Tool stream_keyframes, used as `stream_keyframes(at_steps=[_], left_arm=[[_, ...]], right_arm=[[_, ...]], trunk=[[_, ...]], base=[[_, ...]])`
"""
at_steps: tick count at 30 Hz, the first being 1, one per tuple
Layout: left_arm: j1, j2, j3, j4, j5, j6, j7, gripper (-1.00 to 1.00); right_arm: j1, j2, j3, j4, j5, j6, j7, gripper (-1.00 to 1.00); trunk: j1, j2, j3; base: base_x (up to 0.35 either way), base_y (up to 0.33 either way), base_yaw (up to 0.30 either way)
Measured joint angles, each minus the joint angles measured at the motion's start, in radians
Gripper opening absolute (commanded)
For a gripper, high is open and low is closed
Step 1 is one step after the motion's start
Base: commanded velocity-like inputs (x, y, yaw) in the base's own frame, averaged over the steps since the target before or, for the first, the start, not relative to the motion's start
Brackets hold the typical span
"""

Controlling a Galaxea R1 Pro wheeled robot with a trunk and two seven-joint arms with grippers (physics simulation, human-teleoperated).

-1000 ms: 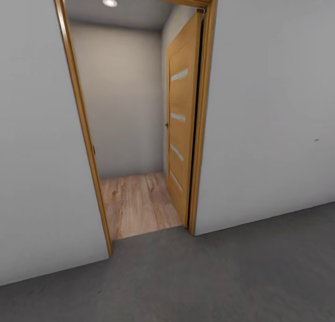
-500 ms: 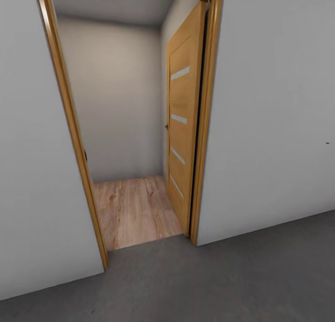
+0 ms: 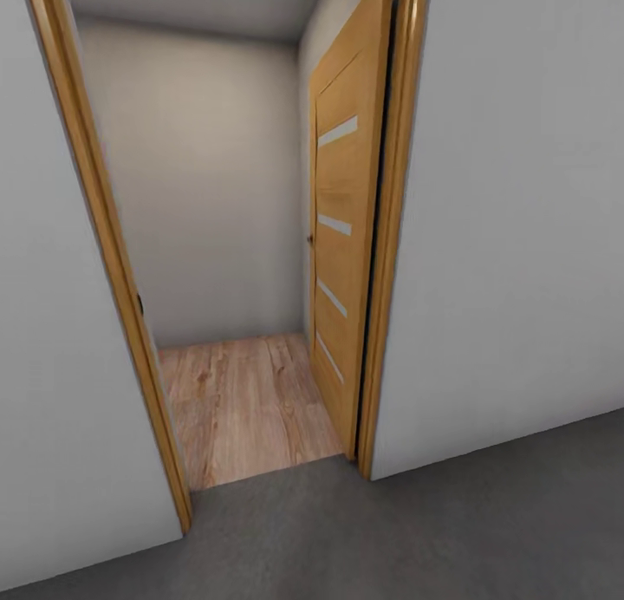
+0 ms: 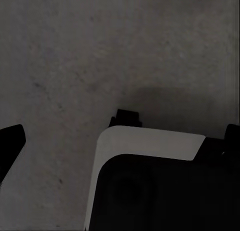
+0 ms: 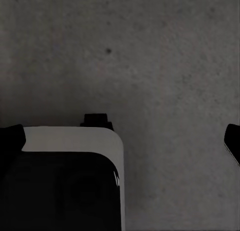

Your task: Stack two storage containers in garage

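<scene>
Head view: open doorway [image 3: 251, 262], wood-plank floor [image 3: 243, 409] beyond the concrete floor [image 3: 416, 531]; containers unseen, finger spread of both grippers untellable; you should steer centred between door frame [image 3: 113, 262] and door [image 3: 342, 236].

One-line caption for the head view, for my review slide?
From dark grey concrete floor, the robot faces an open wooden door in a wood-framed doorway, with light wood-plank flooring beyond.
</scene>
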Motion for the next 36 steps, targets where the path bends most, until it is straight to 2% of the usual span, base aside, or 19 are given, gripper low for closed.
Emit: stream_keyframes(at_steps=[32,36], left_arm=[[0.000,0.000,0.000,0.000,0.000,0.000,0.000,1.00],[0.000,0.000,0.000,0.000,0.000,0.000,0.000,1.00]], right_arm=[[0.000,0.005,-0.005,0.000,0.002,-0.007,0.003,1.00],[0.000,0.003,-0.005,0.000,0.003,-0.008,0.005,1.00]], trunk=[[0.000,0.000,0.000],[0.000,0.000,0.000]], base=[[0.323,0.000,0.000],[0.323,0.000,0.134]])
